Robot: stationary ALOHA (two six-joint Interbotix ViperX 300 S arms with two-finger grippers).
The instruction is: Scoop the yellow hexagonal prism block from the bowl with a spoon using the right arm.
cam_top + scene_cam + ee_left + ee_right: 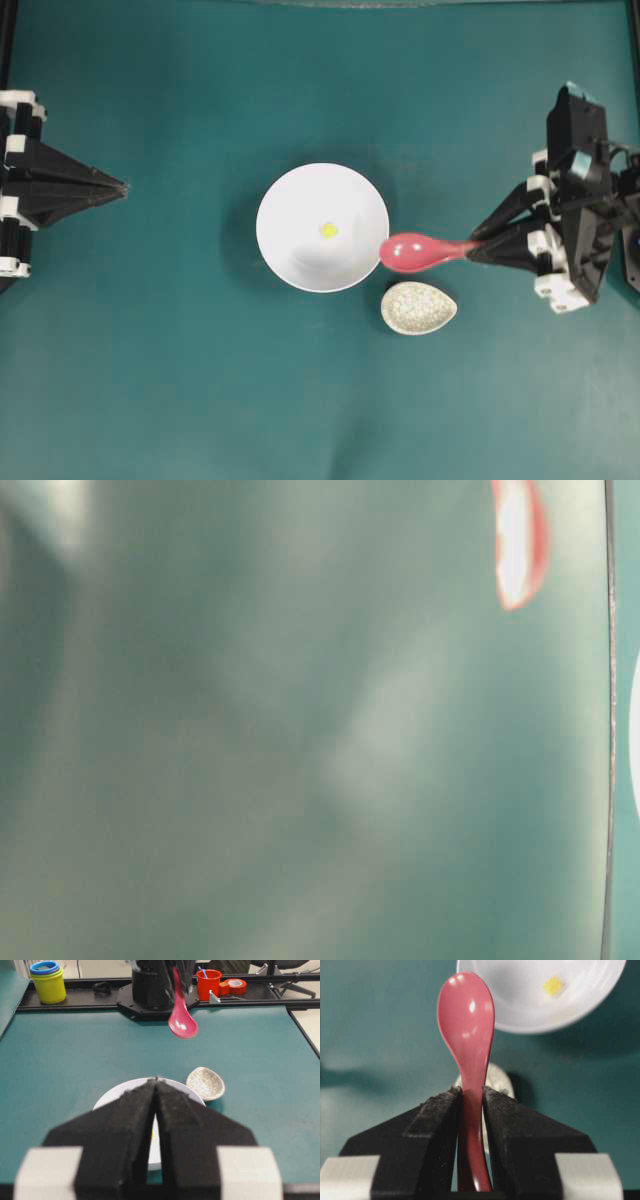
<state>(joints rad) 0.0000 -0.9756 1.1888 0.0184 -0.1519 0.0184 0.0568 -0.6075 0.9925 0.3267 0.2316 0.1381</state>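
Pinched by its handle in the right gripper, the pink-red plastic spoon is lifted beside the round white bowl. The tiny yellow hexagonal block is not yet scooped. The left gripper is pressed together, empty.

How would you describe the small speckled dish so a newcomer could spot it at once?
Start at the white bowl in the middle of the teal table. Just off its rim, toward the right arm's side, lies a small oval spoon rest. Unlike the plain round bowl and the pink-red spoon beside it, it is cream with a crackled speckle.

right gripper fingers clamped at a downward slant; left gripper fingers apparently pressed together, arm drawn back.
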